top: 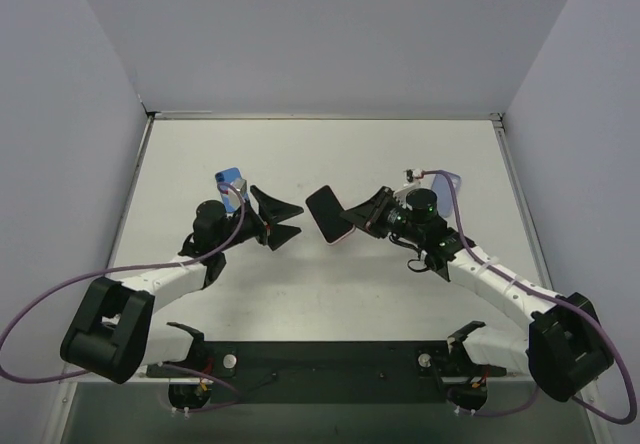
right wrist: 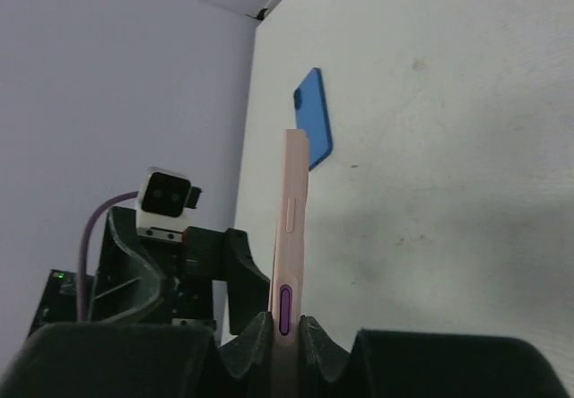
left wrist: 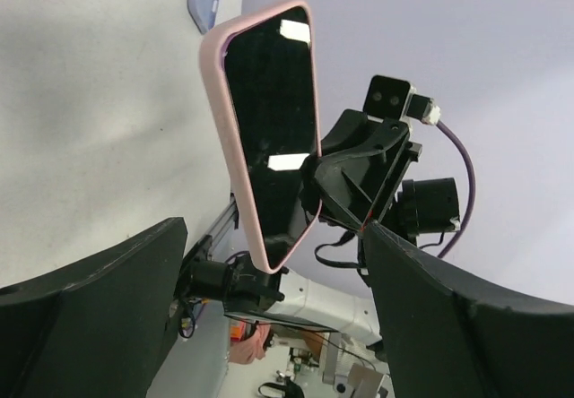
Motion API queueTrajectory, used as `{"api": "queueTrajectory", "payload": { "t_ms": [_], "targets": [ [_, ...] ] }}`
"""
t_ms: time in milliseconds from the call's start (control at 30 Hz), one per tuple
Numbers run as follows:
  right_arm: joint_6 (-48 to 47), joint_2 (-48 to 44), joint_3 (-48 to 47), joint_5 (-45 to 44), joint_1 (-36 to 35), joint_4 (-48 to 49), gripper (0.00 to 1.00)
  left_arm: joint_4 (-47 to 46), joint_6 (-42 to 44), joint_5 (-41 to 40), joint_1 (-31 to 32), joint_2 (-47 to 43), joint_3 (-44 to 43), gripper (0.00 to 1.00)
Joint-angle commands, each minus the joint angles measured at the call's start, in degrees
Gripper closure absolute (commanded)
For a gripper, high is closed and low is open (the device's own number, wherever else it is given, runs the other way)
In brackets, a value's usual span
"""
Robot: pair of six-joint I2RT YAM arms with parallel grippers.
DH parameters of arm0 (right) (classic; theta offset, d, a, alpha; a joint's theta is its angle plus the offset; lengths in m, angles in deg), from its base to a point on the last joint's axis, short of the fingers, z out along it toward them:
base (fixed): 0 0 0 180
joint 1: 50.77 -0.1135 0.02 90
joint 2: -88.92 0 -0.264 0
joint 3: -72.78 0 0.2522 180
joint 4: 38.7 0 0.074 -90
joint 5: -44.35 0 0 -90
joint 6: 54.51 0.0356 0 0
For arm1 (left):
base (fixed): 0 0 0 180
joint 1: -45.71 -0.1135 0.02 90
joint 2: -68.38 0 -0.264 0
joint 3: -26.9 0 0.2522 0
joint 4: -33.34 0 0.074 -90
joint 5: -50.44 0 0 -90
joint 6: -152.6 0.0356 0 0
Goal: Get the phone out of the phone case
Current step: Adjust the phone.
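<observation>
The left end effector (top: 295, 219) hovers over the left-centre of the worktop (top: 330, 154). Its two fingers (left wrist: 108, 299) are spread wide apart, hold nothing and point right towards the phone. Just beyond its wrist, on the far side, a blue flat item (top: 230, 179) lies on the worktop, apart from the phone.

The phone (top: 327, 212) sits near the middle of the scene, lifted off the worktop and in its pink case (left wrist: 235, 174). It is held tilted, with its screen partly upward. In the top view its long axis runs from far-left to near-right, roughly crosswise to the line between the two end effectors. The dark screen faces the left end effector, and the left wrist view sees it nearly full on, with the pink rim showing along its left edge and around both ends. From the right wrist the case appears edge-on as a thin pink strip with a purple button low on its side, rising away from the fingers. A narrow strip of worktop shows between the left fingertips and the screen in the top view.

The right end effector (top: 352, 221) is clamped on the cased phone, gripping it across its thickness at the near-right end. Behind the right wrist, a lavender flat item (top: 447, 179) lies on the worktop, well apart from the phone.
</observation>
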Motion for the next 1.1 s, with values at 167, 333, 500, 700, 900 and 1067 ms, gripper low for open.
{"api": "queueTrajectory", "payload": {
  "t_ms": [167,333,500,700,900,1067],
  "targets": [
    [11.00,1.72,0.38,7.40,0.36,22.83,1.00,-15.46,-4.29,3.10,1.44,3.16,-1.61,0.08],
    [13.46,4.01,0.55,9.16,-0.26,26.61,1.00,-18.26,-5.25,1.43,1.88,4.74,-1.70,0.09],
    [14.52,5.59,0.90,9.78,-2.45,29.43,1.00,-20.20,-6.13,0.64,2.49,7.20,-3.37,0.20],
    [13.99,5.59,1.52,9.78,-3.69,28.73,1.00,-19.51,-6.31,-1.12,2.58,7.21,-4.95,0.36],
    [14.34,5.42,2.48,8.46,-4.92,29.07,1.00,-19.15,-6.49,-2.18,2.58,7.56,-5.57,0.55],
    [14.34,5.33,2.40,8.19,-5.27,28.11,1.00,-17.40,-5.79,-2.62,2.58,6.60,-5.83,0.77]
  ]
}}
